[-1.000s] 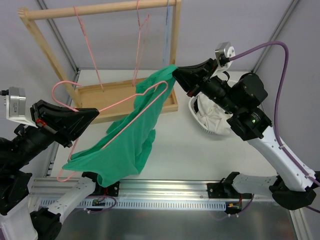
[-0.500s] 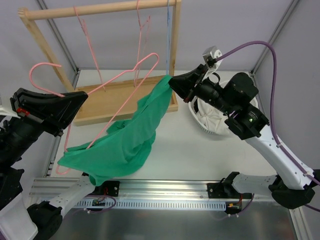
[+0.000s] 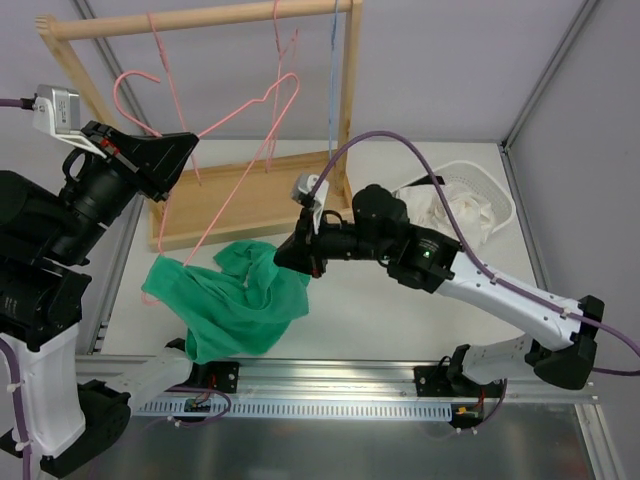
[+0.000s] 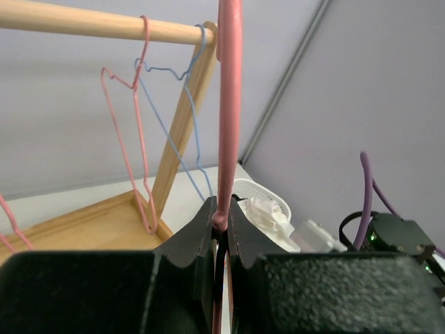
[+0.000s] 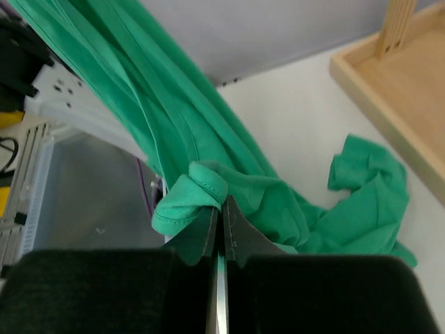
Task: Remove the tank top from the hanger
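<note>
Tank top in right pincer

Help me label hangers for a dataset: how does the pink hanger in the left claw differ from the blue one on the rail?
Colour aside, the pink hanger is clamped in the shut left claw, while the blue hanger hangs by its hook from the wooden rail. The pink hanger slants; the blue hanger hangs straight down. Both are thin wire.
</note>
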Available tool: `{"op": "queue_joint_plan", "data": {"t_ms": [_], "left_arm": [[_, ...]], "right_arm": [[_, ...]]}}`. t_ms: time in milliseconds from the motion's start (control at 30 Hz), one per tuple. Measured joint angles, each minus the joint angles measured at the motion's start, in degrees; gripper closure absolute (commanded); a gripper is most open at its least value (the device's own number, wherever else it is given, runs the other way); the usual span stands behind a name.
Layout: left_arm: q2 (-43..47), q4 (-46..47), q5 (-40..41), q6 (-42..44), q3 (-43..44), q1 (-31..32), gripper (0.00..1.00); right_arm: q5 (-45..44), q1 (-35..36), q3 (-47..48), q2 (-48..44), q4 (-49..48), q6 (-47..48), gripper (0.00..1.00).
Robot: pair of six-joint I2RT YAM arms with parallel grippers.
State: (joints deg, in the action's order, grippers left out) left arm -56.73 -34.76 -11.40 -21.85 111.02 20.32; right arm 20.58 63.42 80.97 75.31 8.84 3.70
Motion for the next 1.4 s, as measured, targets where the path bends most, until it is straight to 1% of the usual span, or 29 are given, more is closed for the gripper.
{"op": "queue_joint_plan", "data": {"t_ms": [67, 100, 167, 267, 300, 433, 467, 500, 600, 633, 667, 700, 767, 800, 833, 867, 900, 1133, 1400], "left_arm": [[0.9, 0.0, 1.7, 0.7, -2.1, 0.0, 0.96], [1.5, -0.1, 2.4, 1.0, -3.1, 0.0, 0.96], [2.5, -0.3, 3.3, 1.6, -4.4, 0.0, 0.97], [4.0, -0.2, 4.5, 1.7, -5.8, 0.0, 0.97], [4.4, -0.3, 4.8, 1.7, -6.2, 0.0, 0.97], [5.3, -0.2, 5.8, 1.7, -6.7, 0.0, 0.96], [5.4, -0.2, 6.0, 1.7, -6.7, 0.0, 0.96], [5.4, -0.2, 6.0, 1.7, -6.7, 0.0, 0.96], [5.3, -0.2, 6.2, 1.7, -6.7, 0.0, 0.96], [5.3, -0.2, 6.3, 1.7, -6.7, 0.0, 0.96], [5.3, -0.2, 6.4, 1.7, -6.7, 0.0, 0.96], [5.3, -0.2, 6.8, 1.7, -6.7, 0.0, 0.96], [5.3, -0.2, 7.6, 1.7, -6.6, 0.0, 0.96], [5.2, -0.3, 8.0, 1.7, -6.4, 0.0, 0.96], [5.1, -0.3, 8.4, 1.7, -6.2, 0.0, 0.96], [5.0, -0.3, 8.8, 1.7, -5.8, 0.0, 0.96], [4.7, -0.3, 9.0, 1.6, -5.4, 0.0, 0.96], [2.8, -0.2, 9.1, 0.5, -1.5, 0.0, 0.96], [1.9, -0.2, 9.1, -1.7, 0.2, 0.0, 0.97]], "right_arm": [[0.9, 0.4, -2.9, 0.3, 0.9, 0.6, 0.99], [1.4, 0.4, -4.0, 0.8, 1.4, 0.9, 0.93], [2.3, 0.4, -5.6, 2.0, 2.4, 1.2, 0.90], [3.6, 0.8, -6.7, 4.2, 3.5, 1.5, 0.91], [4.1, 1.2, -6.8, 4.8, 3.8, 1.6, 0.93], [6.4, 3.5, -6.8, 6.1, 2.1, 2.2, 0.93], [7.1, 4.0, -6.8, 6.2, 1.0, 2.3, 0.92], [7.7, 4.4, -6.8, 6.5, -0.2, 2.3, 0.86], [9.3, 5.6, -6.8, 7.3, -4.2, 2.0, 0.78], [9.8, 5.9, -6.9, 7.6, -5.7, 1.7, 0.71], [10.2, 6.1, -6.9, 7.9, -7.2, 1.4, 0.66], [10.5, 6.4, -6.9, 8.2, -8.6, 1.1, 0.55], [11.0, 6.8, -6.9, 8.7, -11.2, 0.7, 0.48], [11.2, 7.1, -6.9, 9.0, -12.5, 0.5, 0.36], [11.3, 7.3, -6.9, 9.3, -13.4, 0.2, 0.29], [11.3, 7.6, -6.9, 9.7, -14.5, 0.1, 0.18], [11.2, 8.0, -6.9, 10.3, -15.6, 0.0, 0.01], [8.7, 9.2, -7.6, 13.0, -21.1, 0.0, 0.01], [2.6, 9.7, -7.6, 16.2, -24.8, 2.9, 0.01]]}}
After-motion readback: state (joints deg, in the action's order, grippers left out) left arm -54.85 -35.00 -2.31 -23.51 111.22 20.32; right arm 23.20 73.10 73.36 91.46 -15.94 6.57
